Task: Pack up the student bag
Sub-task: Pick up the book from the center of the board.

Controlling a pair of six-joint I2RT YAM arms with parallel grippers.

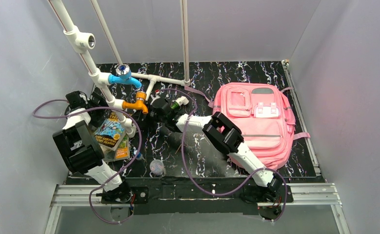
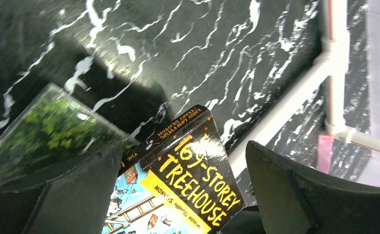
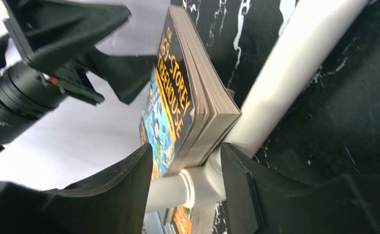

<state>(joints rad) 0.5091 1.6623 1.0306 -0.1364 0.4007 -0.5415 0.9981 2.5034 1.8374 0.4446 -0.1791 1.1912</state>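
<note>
- Left gripper [image 2: 183,151] released, over book [image 2: 188,180] at lower centre.
- Right gripper [image 3: 185,148] parted astride book edge and white pipe [image 3: 285,78]; cannot tell if gripping.
- Risk: closing may pinch the pipe, jamming the book short of student bag [image 1: 256,122], frame right.

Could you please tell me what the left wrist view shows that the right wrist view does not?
Only the left wrist view shows a green book cover beside the Treehouse book. Only the right wrist view shows that book's page edges and the right claw either side of the white pipe. Both show the Treehouse book's cover, the pipe and the marbled tabletop.
</note>
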